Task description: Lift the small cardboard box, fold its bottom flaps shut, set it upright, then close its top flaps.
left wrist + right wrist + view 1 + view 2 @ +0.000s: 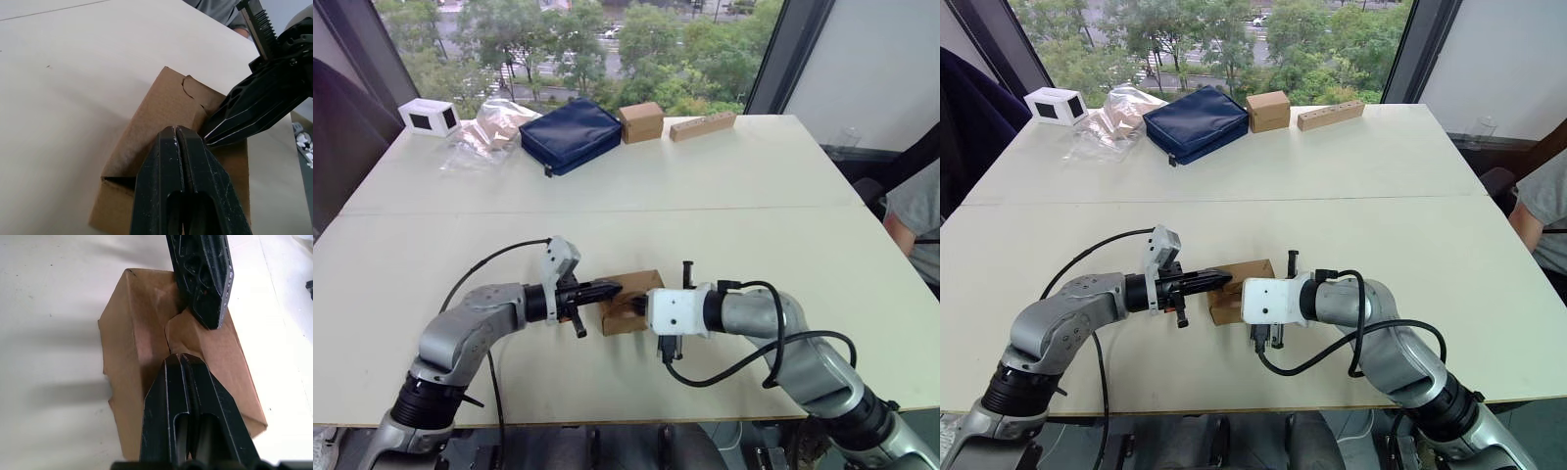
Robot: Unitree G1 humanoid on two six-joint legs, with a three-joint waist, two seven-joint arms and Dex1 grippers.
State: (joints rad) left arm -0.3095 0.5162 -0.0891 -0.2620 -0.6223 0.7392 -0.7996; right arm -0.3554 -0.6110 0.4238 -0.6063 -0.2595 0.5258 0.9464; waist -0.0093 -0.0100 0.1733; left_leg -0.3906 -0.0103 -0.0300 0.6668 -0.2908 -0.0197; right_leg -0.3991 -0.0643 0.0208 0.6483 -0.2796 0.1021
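Observation:
The small cardboard box (644,286) rests on the table (754,206) near the front edge, between my two arms. Its top flaps (146,318) face up, folded down and meeting in a crooked seam. The bottom flaps are hidden beneath the box. My left gripper (176,129) is shut, and its tips press on the flaps from the left. From the right, my right gripper (181,356) reaches in, also shut, with its tips on the flaps close to the left one. Neither gripper holds anything between its fingers.
Along the far edge lie a white box (430,117), a clear plastic bag (489,127), a navy pouch (571,134), a squarer tan box (641,121) and a long wooden block (702,126). A person (915,215) sits at the table's right side.

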